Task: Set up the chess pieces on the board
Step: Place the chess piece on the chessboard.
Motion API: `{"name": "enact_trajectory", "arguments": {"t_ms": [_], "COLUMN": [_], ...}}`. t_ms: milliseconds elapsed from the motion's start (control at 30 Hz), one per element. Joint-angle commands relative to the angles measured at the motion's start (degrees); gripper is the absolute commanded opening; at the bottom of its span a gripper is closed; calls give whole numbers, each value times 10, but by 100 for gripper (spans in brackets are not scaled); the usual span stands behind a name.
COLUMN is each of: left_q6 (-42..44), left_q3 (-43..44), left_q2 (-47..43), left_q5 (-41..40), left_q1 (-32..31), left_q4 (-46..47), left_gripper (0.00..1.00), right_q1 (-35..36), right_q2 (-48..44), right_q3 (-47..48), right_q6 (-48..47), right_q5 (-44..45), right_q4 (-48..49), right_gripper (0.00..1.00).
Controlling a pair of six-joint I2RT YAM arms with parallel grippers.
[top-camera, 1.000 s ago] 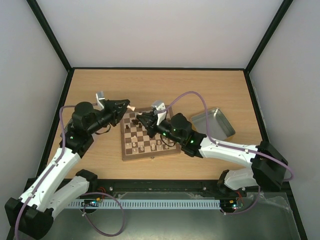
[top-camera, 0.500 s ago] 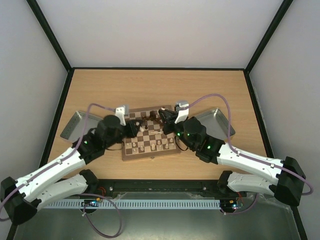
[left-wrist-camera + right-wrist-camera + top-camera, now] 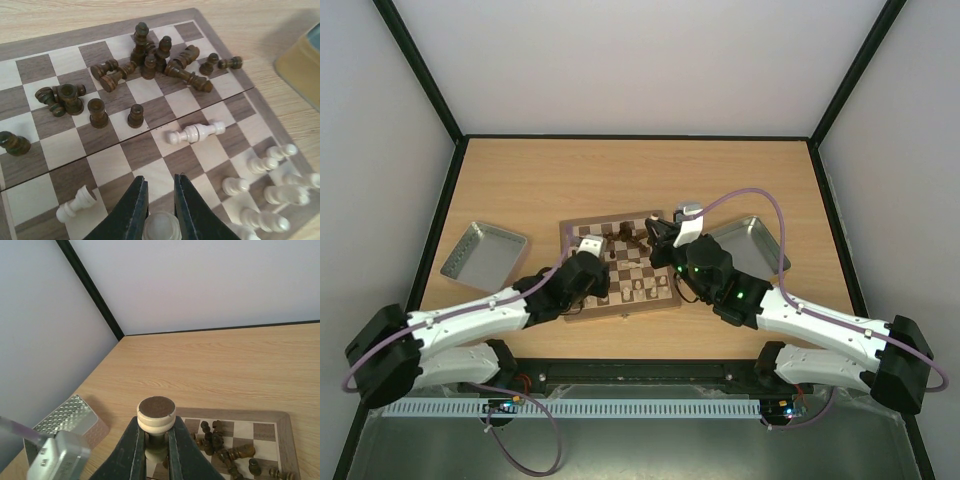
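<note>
Left arm pulled back over the board (image 3: 107,162). Dark pieces (image 3: 150,55) heaped ahead of left tool (image 3: 160,182), cream ones (image 3: 265,195) bunched to its right: mostly unplaced. It pinches a cream piece (image 3: 160,229); right tool (image 3: 156,432) pinches a second cream piece (image 3: 156,412).

1. You are looking at a light wooden bench (image 3: 620,170), with its grain running side to side and a thin black edging bordering it.
2. Plain pale walls are closing it in: a back wall (image 3: 640,60), a left wall (image 3: 360,200) and a right wall (image 3: 910,180).
3. Black struts (image 3: 424,75) are running up the corners where the walls are meeting.
4. Soft, even light is washing over the wood, leaving only faint shadows.
5. At your near edge, a slotted white cable duct (image 3: 640,408) is lying along a grey metal surface (image 3: 720,455).
</note>
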Motion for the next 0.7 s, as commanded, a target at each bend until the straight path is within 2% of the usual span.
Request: {"name": "enact_trajectory", "arguments": {"t_ms": [0, 200, 433, 667], "left_q6": [33, 46, 45, 41], "left_q3": [26, 20, -4, -16], "left_q2": [64, 129, 148, 159], "left_q5": [-50, -66, -84, -78], "left_q1": [9, 27, 32, 34], "left_q4": [51, 108, 161, 169], "left_gripper": [12, 13, 17, 20], "right_q1": [3, 3, 2, 3], "right_q2": [-1, -10, -13, -10], "right_q3": [-7, -8, -7, -8], "right_q6": [0, -10, -20, -23], "right_q5": [26, 37, 40, 36], "right_q4": [-13, -19, -21, -20], "right_gripper": [2, 2, 2, 2]}}
